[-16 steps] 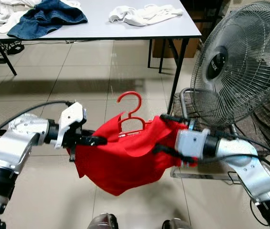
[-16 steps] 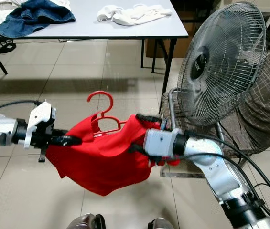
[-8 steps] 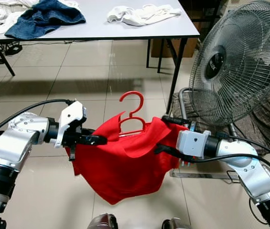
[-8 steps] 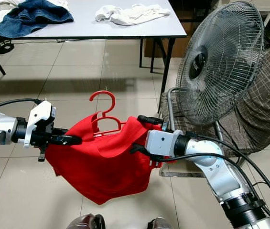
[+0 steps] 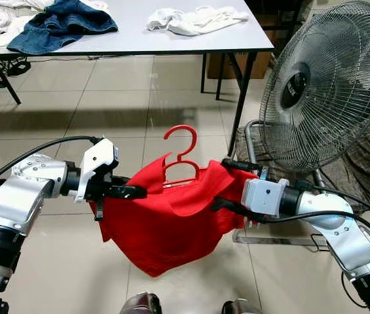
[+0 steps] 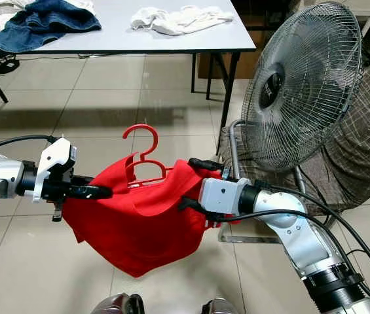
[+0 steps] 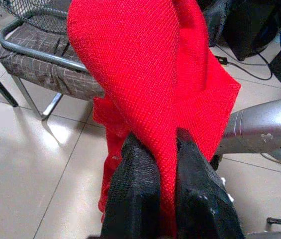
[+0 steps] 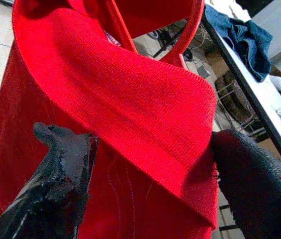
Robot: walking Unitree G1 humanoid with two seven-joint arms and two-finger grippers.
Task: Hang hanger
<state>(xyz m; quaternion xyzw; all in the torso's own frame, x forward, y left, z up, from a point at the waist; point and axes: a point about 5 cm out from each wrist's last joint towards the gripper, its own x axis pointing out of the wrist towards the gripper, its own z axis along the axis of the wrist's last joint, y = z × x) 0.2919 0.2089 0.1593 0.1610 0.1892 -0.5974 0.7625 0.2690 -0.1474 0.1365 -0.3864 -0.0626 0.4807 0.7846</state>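
- Red garment [image 5: 171, 216] on a red hanger [image 5: 181, 157] hangs in mid-air between both arms, above the tiled floor [image 5: 73, 104], not resting on anything.
- Left gripper [image 5: 129, 191] sits at the garment's left shoulder edge. In the left wrist view its fingers [image 7: 135, 194] are pressed together on a fold of the red knit, so it is pinching cloth. I can't tell if the hanger bar is inside that fold.
- Right gripper [image 6: 194, 185] is at the garment's right shoulder. In the right wrist view its fingers [image 8: 60, 164] stand spread with the fabric edge running between them; the cloth lies across the gap rather than being clamped.
- Key relation: the hanger's long axis runs roughly left-right, from one gripper to the other, and the hook [image 5: 179, 139] stands upright at mid-span, between the two, slightly closer to the left gripper.
- Hook opening faces the robot's left, judging by the curl.
- No rail or rod in view to hang on. The table [image 5: 191, 42], with white cloth [image 5: 198, 18] and denim [image 5: 63, 23] on it, is well ahead; its near edge faces the robot.
- Fan [image 5: 329, 85] stands just ahead of the right arm, near the elbow's sweep; risk of a knock if the load swings right.
- Judgement: still in the carry phase. The next move needs the hook kept upright and the bar level, so both ends must rise together; the loose right-side hold is the weak point.
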